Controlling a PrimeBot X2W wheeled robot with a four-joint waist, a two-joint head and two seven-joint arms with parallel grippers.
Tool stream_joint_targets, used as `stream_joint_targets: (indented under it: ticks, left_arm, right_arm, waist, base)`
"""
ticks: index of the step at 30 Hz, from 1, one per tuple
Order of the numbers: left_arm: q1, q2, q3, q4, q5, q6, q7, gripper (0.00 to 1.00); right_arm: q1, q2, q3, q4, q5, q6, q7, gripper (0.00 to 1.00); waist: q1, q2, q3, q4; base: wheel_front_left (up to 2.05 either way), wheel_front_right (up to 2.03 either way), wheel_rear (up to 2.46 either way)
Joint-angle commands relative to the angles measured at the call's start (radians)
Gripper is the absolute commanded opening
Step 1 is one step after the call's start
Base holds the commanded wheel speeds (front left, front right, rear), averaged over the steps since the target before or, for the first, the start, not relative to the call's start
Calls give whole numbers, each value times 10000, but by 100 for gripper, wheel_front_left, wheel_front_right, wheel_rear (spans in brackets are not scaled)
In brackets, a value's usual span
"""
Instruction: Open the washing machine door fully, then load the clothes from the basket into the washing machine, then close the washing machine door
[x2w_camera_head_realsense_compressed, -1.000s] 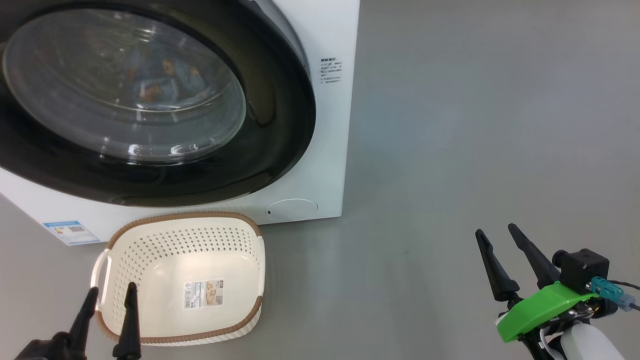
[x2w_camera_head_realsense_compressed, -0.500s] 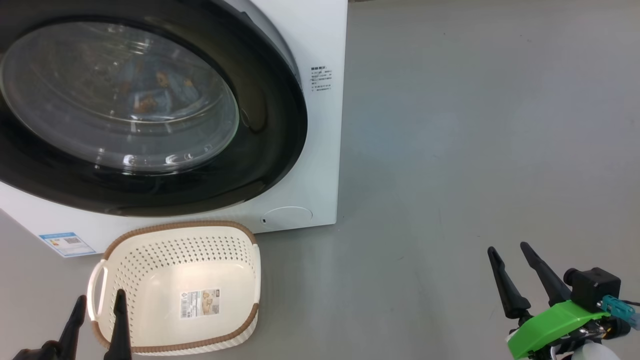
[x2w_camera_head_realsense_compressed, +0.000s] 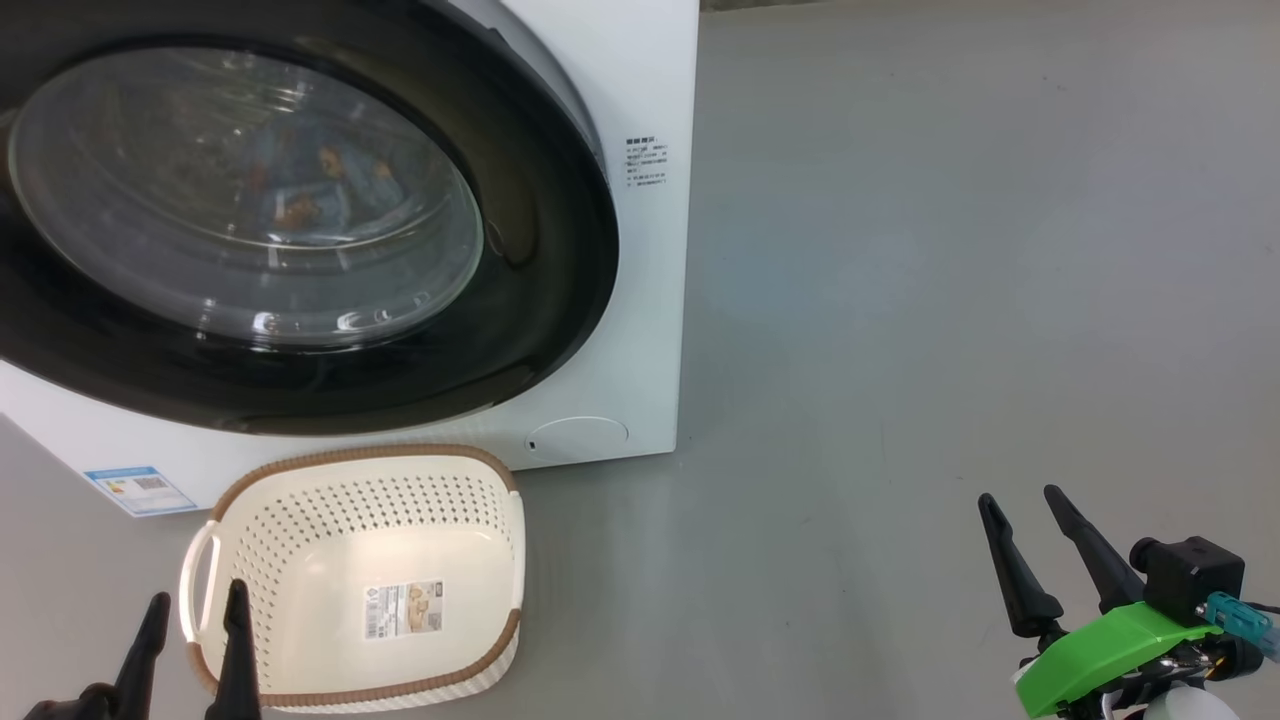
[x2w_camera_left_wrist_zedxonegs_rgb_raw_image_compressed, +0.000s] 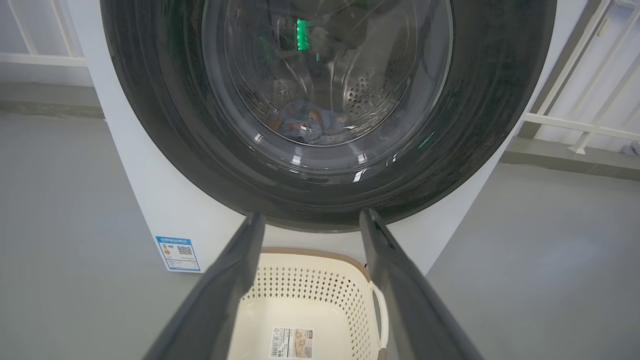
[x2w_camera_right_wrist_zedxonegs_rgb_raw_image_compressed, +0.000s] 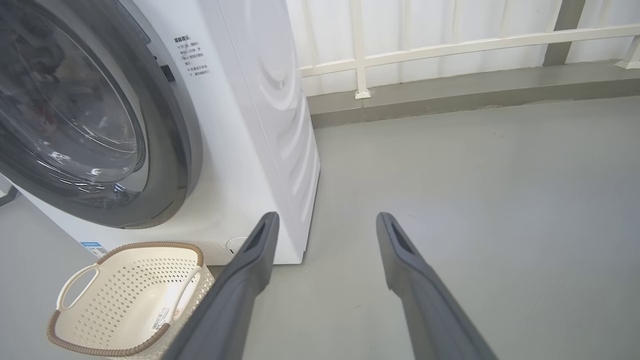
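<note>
Evidently the loading is finished, judging by how things lie: the large round washing machine door (x2w_camera_head_realsense_compressed: 300, 230) with its glossy black rim and bulging clear glass sits flush against the front of the big white front-loading washing machine (x2w_camera_head_realsense_compressed: 650, 80). Through the glass we see the light blue clothes (x2w_camera_left_wrist_zedxonegs_rgb_raw_image_compressed: 307, 125) with orange-and-brown figures lying low in the perforated steel drum (x2w_camera_left_wrist_zedxonegs_rgb_raw_image_compressed: 370, 85). That is where the garment belongs, so we read the task as done or nearly so.

The cream-white perforated plastic basket (x2w_camera_head_realsense_compressed: 370, 495) with the brown woven-look rim stands on the grey floor (x2w_camera_head_realsense_compressed: 900, 300) just in front of the machine, below the door. It carries nothing but its paper label (x2w_camera_head_realsense_compressed: 404, 610). We judge it stands there so that a garment could go from it straight up to the opening.

Our left hand (x2w_camera_head_realsense_compressed: 198, 595) hovers at the basket's near left rim, its two dark fingers (x2w_camera_head_realsense_compressed: 237, 650) spread apart and holding nothing; in the left wrist view they frame the basket and point at the door. Our right hand (x2w_camera_head_realsense_compressed: 1018, 497) hangs well apart to the right over bare floor, fingers likewise spread, gripping nothing. We judge both are held low and off the door because nothing is left to carry or push. Whether the latch has caught we cannot tell; a light press on the black rim would settle it.
</note>
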Motion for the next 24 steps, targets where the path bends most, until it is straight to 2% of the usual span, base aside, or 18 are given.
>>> stream_joint_targets:
  ticks: [1, 2, 3, 8, 15, 19, 24]
  left_arm:
    - [-24, 152, 386, -195, 78, -29, -124, 100]
    - [-17, 144, 387, -199, 67, -29, -124, 100]
    - [6, -23, 16, 0, -5, 0, 1, 0]
    - [12, -468, -125, 593, -23, 2, 33, 0]
    - [-38, -492, -75, 537, -731, 0, 242, 0]
    - [-85, -506, -55, 532, -1137, -1, 353, 0]
    - [-148, -523, -28, 518, -1644, -2, 493, 0]
  right_arm:
    - [29, -104, 260, -256, -87, -25, -48, 100]
    - [32, -111, 271, -259, -84, -25, -48, 100]
    - [1, 1, 7, -13, 3, 0, 1, 0]
    - [45, 364, 6, 612, 15, 0, 13, 0]
    - [80, 442, -94, 483, 693, -1, 208, 0]
    - [88, 486, -152, 431, 1080, -2, 320, 0]
    - [89, 542, -227, 361, 1561, -3, 461, 0]
  waist:
    - [0, 0, -5, 9]
    - [0, 0, -10, 19]
    - [0, 0, -10, 18]
    - [0, 0, -13, 19]
    - [23, 0, -78, 63]
    - [2, 0, -86, 88]
    - [1, 0, -110, 119]
  base:
    - [0, 0, 0]
    - [0, 0, 0]
    - [0, 0, 0]
    - [0, 0, 0]
    - [0, 0, 0]
    - [0, 0, 0]
    - [0, 0, 0]
